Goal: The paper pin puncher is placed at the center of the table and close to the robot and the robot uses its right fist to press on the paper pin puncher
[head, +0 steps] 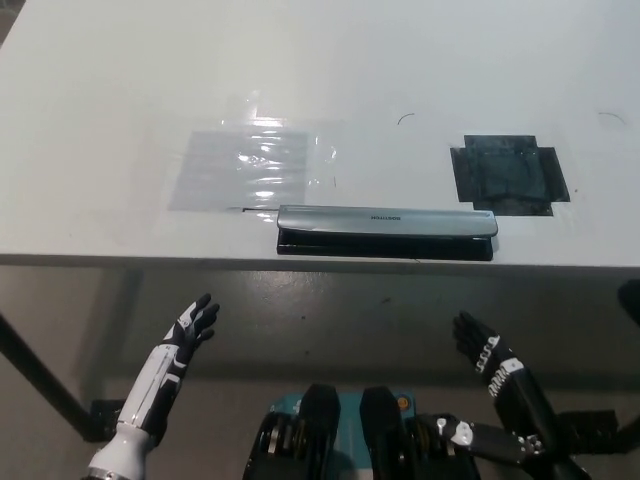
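The black right hand (478,345) sits at the lower right of the frame, below the table edge, fingers spread and empty, touching nothing. Its forearm runs down to the bottom edge, where it is cut off. The white left hand (192,326) rests at the lower left, likewise open and holding nothing. Above them, the paper pin puncher (386,231) lies lengthwise along the near edge of the white table (120,80), at mid frame. A clear plastic sheet (245,168) lies to its upper left, a dark taped patch (508,175) to its upper right.
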`<state>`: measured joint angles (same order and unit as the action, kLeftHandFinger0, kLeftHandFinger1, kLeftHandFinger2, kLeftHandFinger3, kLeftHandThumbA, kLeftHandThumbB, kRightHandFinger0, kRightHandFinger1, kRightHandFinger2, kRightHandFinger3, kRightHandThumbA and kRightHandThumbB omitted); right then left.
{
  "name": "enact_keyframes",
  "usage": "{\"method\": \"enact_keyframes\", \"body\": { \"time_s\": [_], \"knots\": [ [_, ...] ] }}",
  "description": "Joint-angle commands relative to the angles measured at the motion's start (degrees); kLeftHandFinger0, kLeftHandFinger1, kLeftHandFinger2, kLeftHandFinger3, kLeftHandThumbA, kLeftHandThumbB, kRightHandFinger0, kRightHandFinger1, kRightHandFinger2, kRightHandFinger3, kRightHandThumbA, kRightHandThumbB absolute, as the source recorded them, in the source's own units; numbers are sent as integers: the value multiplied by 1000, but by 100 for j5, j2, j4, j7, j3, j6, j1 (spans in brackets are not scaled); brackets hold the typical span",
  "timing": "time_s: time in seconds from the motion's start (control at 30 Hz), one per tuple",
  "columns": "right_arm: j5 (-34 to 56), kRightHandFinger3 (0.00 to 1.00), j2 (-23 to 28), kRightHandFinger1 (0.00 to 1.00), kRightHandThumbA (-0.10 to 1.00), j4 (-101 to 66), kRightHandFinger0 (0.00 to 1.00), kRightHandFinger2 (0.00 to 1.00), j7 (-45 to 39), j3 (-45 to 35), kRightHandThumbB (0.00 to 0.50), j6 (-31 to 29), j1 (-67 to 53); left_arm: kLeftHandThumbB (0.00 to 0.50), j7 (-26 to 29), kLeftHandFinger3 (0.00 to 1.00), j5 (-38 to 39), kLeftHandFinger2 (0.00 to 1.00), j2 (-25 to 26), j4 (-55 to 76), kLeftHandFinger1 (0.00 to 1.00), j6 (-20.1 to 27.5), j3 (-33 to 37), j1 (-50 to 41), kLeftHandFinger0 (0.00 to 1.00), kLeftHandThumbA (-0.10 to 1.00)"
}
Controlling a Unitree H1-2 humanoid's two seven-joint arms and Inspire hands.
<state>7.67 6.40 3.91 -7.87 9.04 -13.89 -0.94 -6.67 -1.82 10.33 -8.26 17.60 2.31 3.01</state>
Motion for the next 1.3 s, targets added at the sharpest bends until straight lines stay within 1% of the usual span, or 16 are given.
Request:
{"method": "enact_keyframes", "body": {
  "time_s": [0.0, 0.07, 0.17, 0.23, 0.43, 0.57, 0.67, 0.7, 0.77, 0.87, 1.03, 1.07, 1.1, 1.17, 1.23, 1.27],
  "knots": [
    [111, 1000, -14, 1000, 1000, 18, 1000, 1000, -210, -72, 308, -345, 86, 238, -13, 1000, 37, 1000, 73, 90, 1000, 167, -65, 17, 1000, 1000],
    [105, 1000, 5, 1000, 1000, 44, 1000, 1000, -250, -79, 305, -381, 76, 211, -28, 1000, 79, 1000, 59, 47, 1000, 256, -58, -30, 1000, 1000],
    [193, 1000, -16, 1000, 1000, -1, 1000, 1000, -296, -95, 288, -316, 15, 201, 7, 1000, 17, 1000, 34, 42, 1000, 292, -40, -95, 1000, 1000],
    [339, 1000, -54, 1000, 1000, -59, 1000, 1000, -344, -116, 292, -183, -11, 196, 21, 1000, -18, 1000, 39, 14, 1000, 344, -37, -99, 1000, 1000],
    [331, 1000, -109, 1000, 1000, -43, 1000, 1000, -394, -122, 266, -236, -81, 222, 21, 1000, 5, 1000, 0, 10, 1000, 297, -28, -168, 1000, 1000],
    [344, 1000, -101, 1000, 1000, 15, 1000, 1000, -447, -140, 227, -266, -63, 199, 25, 1000, -66, 1000, 17, -45, 1000, 349, -5, -163, 1000, 1000],
    [347, 1000, -125, 1000, 1000, 16, 1000, 1000, -459, -137, 233, -265, -81, 210, 16, 1000, -11, 1000, 11, -27, 1000, 312, -25, -199, 1000, 1000],
    [342, 1000, -118, 1000, 1000, -31, 1000, 1000, -451, -144, 270, -235, -109, 216, 17, 1000, -13, 1000, -6, -7, 1000, 268, -18, -216, 1000, 1000],
    [323, 1000, -108, 1000, 1000, 15, 1000, 1000, -453, -159, 263, -276, -41, 208, 41, 1000, -40, 1000, -15, -57, 1000, 297, -22, -149, 1000, 1000],
    [356, 1000, -103, 1000, 1000, 53, 1000, 1000, -517, -128, 235, -298, -90, 221, 20, 1000, 25, 1000, -23, -50, 1000, 312, -29, -235, 1000, 1000],
    [357, 1000, -110, 1000, 1000, 125, 1000, 1000, -539, -138, 189, -302, -22, 205, 52, 1000, -43, 1000, -11, -100, 1000, 341, -33, -157, 1000, 1000],
    [379, 1000, -125, 1000, 1000, 104, 1000, 1000, -541, -143, 187, -282, -53, 204, 37, 1000, -30, 1000, -3, -104, 1000, 355, -30, -161, 1000, 1000],
    [379, 1000, -131, 1000, 1000, 110, 1000, 1000, -536, -153, 185, -290, -50, 225, 32, 1000, -12, 1000, -7, -123, 1000, 343, -34, -137, 1000, 1000],
    [372, 1000, -139, 1000, 1000, 122, 1000, 1000, -529, -170, 202, -309, -55, 244, 5, 1000, 44, 1000, -18, -119, 1000, 273, -33, -131, 1000, 1000],
    [375, 1000, -141, 1000, 1000, 87, 1000, 1000, -541, -159, 204, -315, -180, 237, -1, 1000, 8, 1000, -14, -91, 1000, 327, -6, -234, 1000, 1000],
    [320, 1000, -121, 1000, 1000, 77, 1000, 1000, -532, -155, 203, -313, -186, 209, 7, 1000, -68, 1000, 5, -93, 1000, 391, 16, -228, 1000, 1000]
  ]
}}
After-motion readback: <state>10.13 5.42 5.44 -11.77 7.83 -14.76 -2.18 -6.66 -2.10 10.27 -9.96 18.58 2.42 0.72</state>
